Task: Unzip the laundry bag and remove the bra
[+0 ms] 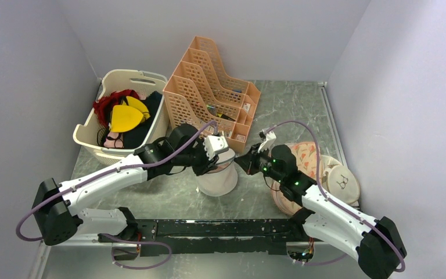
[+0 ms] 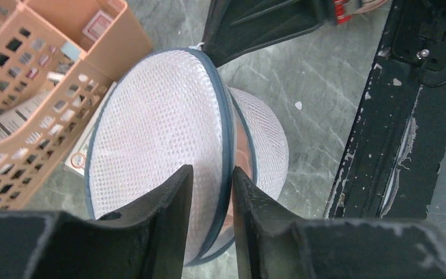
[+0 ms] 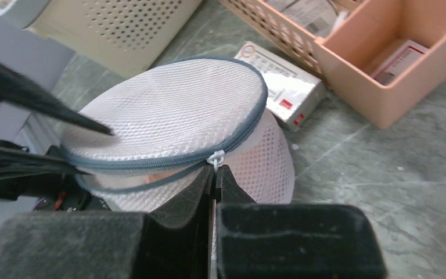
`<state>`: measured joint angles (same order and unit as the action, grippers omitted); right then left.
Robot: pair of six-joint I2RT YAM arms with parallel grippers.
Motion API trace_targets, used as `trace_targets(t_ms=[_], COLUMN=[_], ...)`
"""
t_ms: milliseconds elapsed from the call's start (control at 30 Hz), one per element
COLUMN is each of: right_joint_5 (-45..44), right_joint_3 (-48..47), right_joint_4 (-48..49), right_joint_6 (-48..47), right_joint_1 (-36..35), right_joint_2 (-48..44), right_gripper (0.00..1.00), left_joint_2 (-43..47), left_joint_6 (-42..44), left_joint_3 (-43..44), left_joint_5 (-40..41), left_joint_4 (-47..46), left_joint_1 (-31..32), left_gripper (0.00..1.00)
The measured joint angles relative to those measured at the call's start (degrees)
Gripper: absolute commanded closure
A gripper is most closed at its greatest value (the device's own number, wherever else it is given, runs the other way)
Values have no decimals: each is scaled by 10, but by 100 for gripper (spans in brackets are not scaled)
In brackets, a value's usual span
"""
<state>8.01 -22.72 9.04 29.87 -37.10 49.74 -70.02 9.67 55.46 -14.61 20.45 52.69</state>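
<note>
Black pincer [image 3: 215, 177] pinches zip pull [image 3: 215, 157] above green marble table [image 3: 383, 174].

Pale lilac walls [image 1: 29, 70] enclose a grey-green marbled table [image 1: 290, 104]. A black rail [image 1: 220, 228] runs along its near edge.

Laundry bag [image 1: 218, 179] sits upright on table [image 1: 279, 104], just in front of peach file rack [image 1: 212, 93]. Left tool [image 1: 213, 152] at bag's top rim, right tool [image 1: 245, 161] just right of bag. Cream basket [image 1: 122, 113] w/ clothes left of rack.
</note>
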Motion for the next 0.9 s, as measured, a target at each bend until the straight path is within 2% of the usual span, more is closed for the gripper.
trace_targets(t_ms=[67, 167, 300, 467, 600, 900], right_joint_5=[18, 39, 54, 44, 28, -1], right_joint_3=[0, 0, -2, -19, -37, -46], right_joint_4=[9, 19, 24, 25, 25, 28], right_joint_6=[0, 1, 0, -8, -18, -20], right_joint_1=[-2, -7, -26, -81, -130, -144], right_joint_2=[-4, -13, -16, 2, 23, 36], right_gripper=[100, 100, 100, 100, 100, 100], left_joint_2=[-7, -12, -12, -12, -12, -8], left_joint_6=[0, -1, -1, -1, -2, -2], left_joint_3=[0, 0, 0, 0, 0, 0], left_joint_5=[12, 28, 38, 47, 52, 52], left_joint_4=[7, 16, 18, 18, 18, 18], left_joint_1=[0, 0, 3, 4, 4, 5], left_gripper=[45, 40, 40, 47, 55, 93])
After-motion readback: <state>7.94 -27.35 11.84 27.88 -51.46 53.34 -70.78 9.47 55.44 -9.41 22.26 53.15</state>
